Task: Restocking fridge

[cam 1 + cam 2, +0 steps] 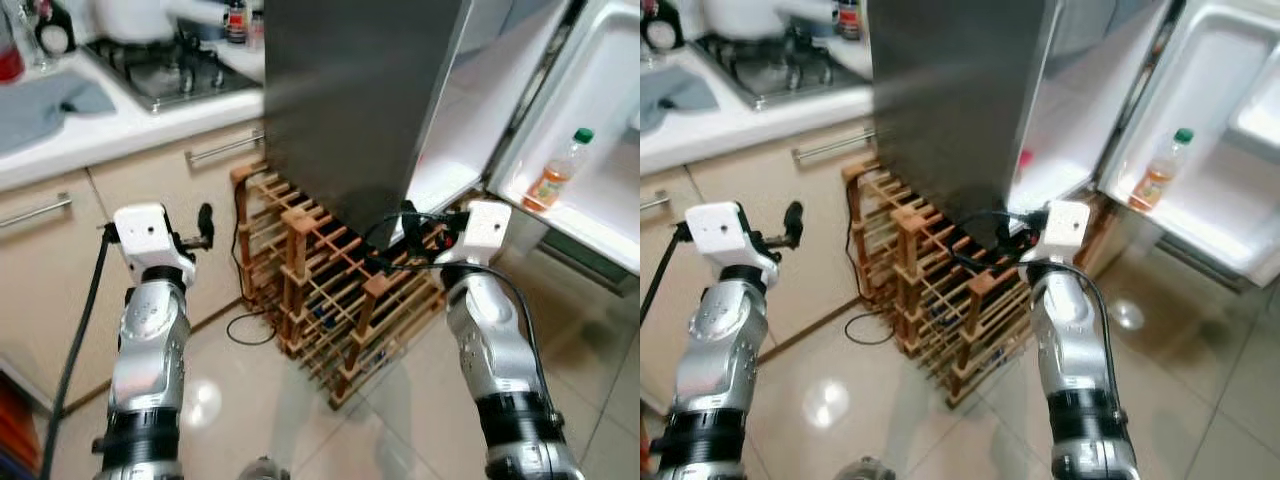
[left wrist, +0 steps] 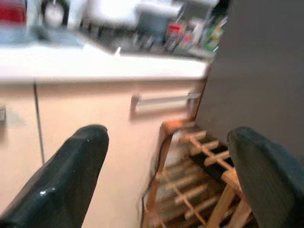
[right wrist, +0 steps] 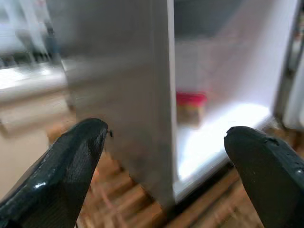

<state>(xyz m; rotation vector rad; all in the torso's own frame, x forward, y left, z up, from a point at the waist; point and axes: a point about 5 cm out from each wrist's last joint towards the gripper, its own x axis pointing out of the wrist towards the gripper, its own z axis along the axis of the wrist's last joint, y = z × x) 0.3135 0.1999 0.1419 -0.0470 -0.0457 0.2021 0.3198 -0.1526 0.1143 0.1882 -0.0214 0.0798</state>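
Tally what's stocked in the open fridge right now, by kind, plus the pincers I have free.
Clear plastic bottle with green cap and orange drink, on the door shelf: 1
Red-lidded container inside the fridge, contents unclear: 1
Open, empty pincers: 2, left pincer and right pincer
Total: 4

Both arms raised forward, empty.
Left end effector (image 2: 166,175) and right end effector (image 3: 164,175) each hold their black fingers spread wide apart, gripping nothing.

arms: 2 silver | wrists: white blocks | fingers (image 2: 71,175): black | cables: black
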